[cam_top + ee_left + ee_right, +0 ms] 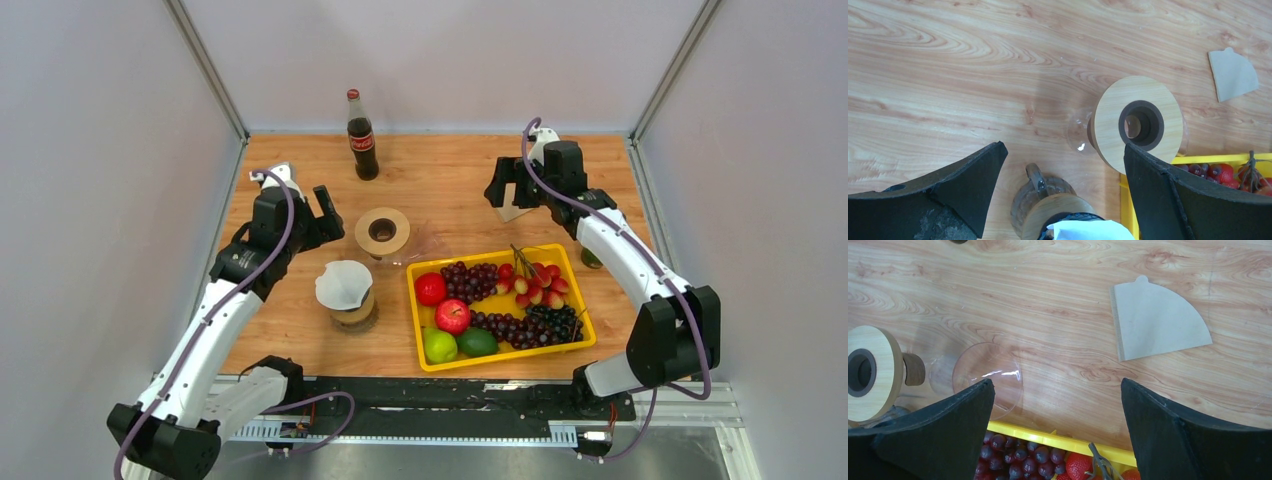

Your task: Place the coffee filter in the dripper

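Black, wedge-shaped fingers of the left gripper (1063,150) stood spread wide, holding nothing, above a table (948,75) of pale, swirling wood grain. Just beyond them, at about 2 o'clock in the wrist view, the dripper (1140,122) lay tipped on its side. Its round, light wooden collar faced the camera with a dark central hole, and clear glass curved out behind it. At 6 o'clock, between the fingers, sat a glass carafe (1045,207) with a handle and a wooden neck band, and white paper (1088,231) rested in its mouth.

The right gripper (1056,385) was likewise spread wide and empty. At 1 o'clock from its jaws the coffee filter (1158,322) lay flat on the wood. It was a matte beige paper fan with one crimped straight edge, a curved outer edge and a small rounded tab at its tip. It lay well apart from the dripper, which sat at 9 o'clock in that view. At 6 o'clock ran the glossy rim of a yellow tray (1058,441) of dark grapes (1013,452) and red strawberries (1075,462).

Seen from above, a dark glass bottle (362,140) with a red label stood upright at 12 o'clock from the dripper.
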{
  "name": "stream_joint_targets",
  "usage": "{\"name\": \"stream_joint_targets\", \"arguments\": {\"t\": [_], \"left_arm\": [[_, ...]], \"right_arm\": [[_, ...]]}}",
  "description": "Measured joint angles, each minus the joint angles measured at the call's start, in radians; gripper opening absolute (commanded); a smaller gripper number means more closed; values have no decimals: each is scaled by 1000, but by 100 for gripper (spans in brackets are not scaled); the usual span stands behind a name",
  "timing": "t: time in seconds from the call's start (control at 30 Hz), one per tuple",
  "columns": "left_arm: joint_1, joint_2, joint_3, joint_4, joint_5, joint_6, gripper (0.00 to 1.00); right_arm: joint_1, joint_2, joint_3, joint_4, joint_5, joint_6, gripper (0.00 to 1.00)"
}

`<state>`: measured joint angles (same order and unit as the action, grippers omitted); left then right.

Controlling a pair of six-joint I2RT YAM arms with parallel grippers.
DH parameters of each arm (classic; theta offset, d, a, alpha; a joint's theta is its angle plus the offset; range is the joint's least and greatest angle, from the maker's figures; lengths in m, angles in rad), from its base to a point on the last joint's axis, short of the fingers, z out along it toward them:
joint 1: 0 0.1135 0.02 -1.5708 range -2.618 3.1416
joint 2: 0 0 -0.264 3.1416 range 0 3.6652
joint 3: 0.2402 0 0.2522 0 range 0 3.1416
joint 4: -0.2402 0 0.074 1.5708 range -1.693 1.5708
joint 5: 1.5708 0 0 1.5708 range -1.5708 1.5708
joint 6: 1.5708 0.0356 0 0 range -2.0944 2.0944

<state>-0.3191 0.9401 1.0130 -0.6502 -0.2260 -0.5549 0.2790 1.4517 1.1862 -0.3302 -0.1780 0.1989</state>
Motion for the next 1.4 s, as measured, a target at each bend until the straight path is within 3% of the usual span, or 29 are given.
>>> {"name": "stream_joint_targets", "arguments": {"t": [0.5,1.4], "left_arm": [[0,66,0,5,14,3,100],[0,150,0,7,16,3,100]], "right_arm": [[0,46,-2,21,-189,-64,100],[70,173,-2,31,-308,-70,99]]}}
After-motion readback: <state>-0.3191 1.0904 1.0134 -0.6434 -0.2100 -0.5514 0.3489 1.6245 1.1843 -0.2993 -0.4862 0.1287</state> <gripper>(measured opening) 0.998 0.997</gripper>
